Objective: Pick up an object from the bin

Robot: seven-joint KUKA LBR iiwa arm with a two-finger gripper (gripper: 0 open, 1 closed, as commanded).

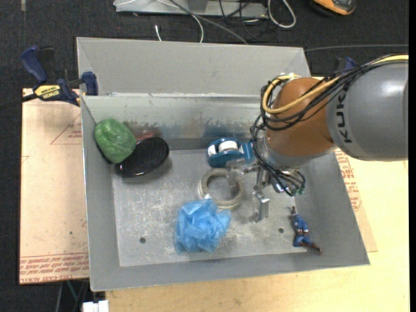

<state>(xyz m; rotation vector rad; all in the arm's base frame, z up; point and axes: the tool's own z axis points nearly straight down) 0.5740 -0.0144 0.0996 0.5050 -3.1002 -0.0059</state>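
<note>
Gripper (260, 207), jaw state not discernible, hung beside the clear ring (218, 191) mid-bin (195, 116); descending might knock it aside.

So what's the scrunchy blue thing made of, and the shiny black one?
The scrunchy blue thing looks like thin crinkled plastic or tissue: soft folds all over. The black oval is probably hard, glossy plastic: light glints off its smooth top.

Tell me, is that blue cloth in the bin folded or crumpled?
Crumpled. The blue cloth lies bunched in an uneven wad near the front of the bin, creased all over, with no flat layers or straight edges.
</note>
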